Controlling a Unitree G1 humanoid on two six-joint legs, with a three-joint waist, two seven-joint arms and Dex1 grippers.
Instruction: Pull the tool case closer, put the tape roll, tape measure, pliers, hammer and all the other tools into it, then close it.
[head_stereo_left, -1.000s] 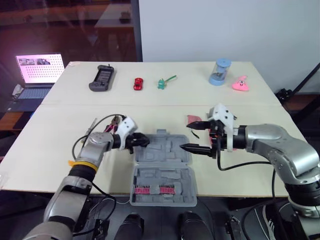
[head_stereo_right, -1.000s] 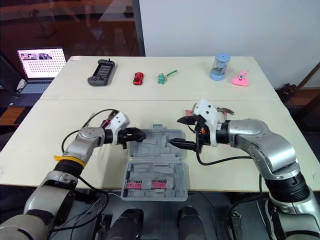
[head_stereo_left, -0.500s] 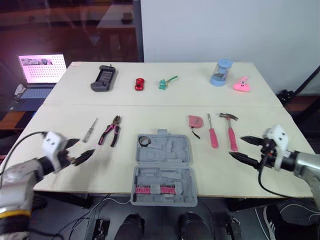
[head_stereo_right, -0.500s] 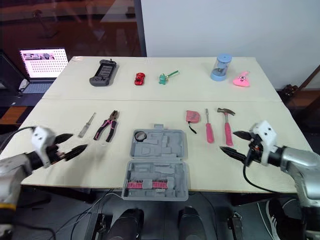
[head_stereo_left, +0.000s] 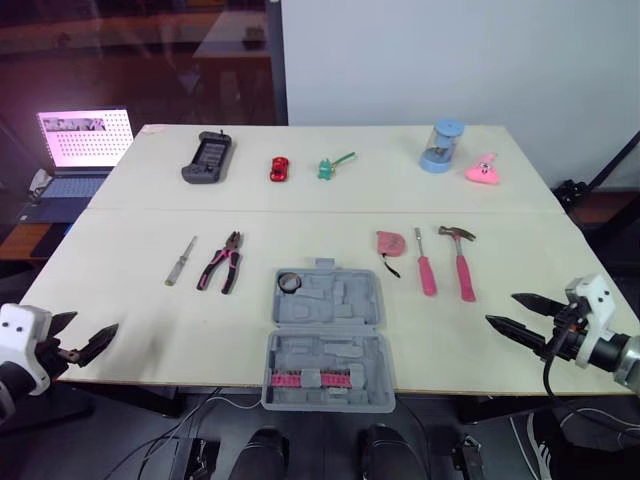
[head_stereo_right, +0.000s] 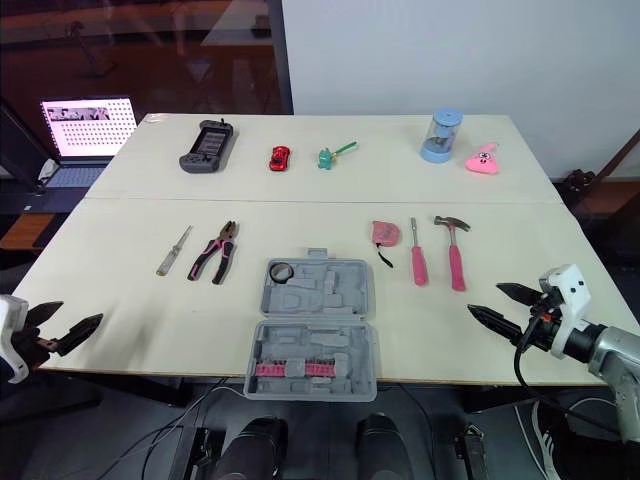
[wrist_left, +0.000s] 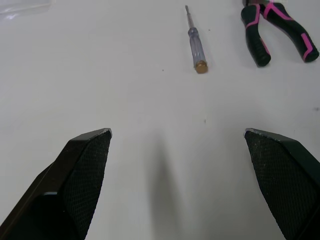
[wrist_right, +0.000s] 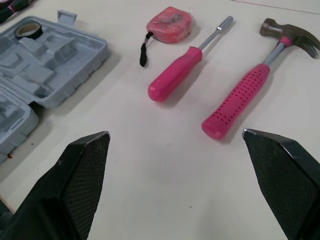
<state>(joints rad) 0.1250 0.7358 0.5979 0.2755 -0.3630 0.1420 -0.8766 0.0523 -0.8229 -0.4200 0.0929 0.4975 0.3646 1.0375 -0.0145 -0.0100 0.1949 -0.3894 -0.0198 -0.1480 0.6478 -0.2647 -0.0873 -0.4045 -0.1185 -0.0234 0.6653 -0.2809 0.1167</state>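
1. A pale tabletop (head_stereo_left: 130, 300), made of two panels joined by a seam across the middle, stands before a white wall and a dark glass partition. An open laptop (head_stereo_left: 78, 145) sits off its left side; its screen content is too small to read.
2. The grey tool case (head_stereo_left: 325, 335) lies open at the centre of the near edge. The tape roll (head_stereo_left: 289, 282) sits in the far-left corner of the far half. A row of pink bits (head_stereo_left: 305, 379) lines the near half.
3. To the left of the case lie the pliers (head_stereo_left: 221, 263), with black and pink handles, and a slim clear-handled screwdriver (head_stereo_left: 181, 260) just to the left of them.
4. To the right of the case lie the pink tape measure (head_stereo_left: 388, 242), a pink-handled screwdriver (head_stereo_left: 425, 265) and the hammer (head_stereo_left: 462, 260), side by side and apart from each other. Any lettering on them cannot be read.
5. Along the far edge stand a black handheld device (head_stereo_left: 205, 157), a red toy car (head_stereo_left: 277, 167), a green toy (head_stereo_left: 330, 165), a blue cylinder (head_stereo_left: 440, 145) and a pink plush toy (head_stereo_left: 482, 167).
6. The left tool (head_stereo_left: 96, 321) hovers at the near-left corner, fingers spread wide and holding nothing, well apart from the pliers.
7. The right tool (head_stereo_left: 500, 308) hovers at the near-right side, fingers spread wide and empty, near the hammer's handle end but not touching it.
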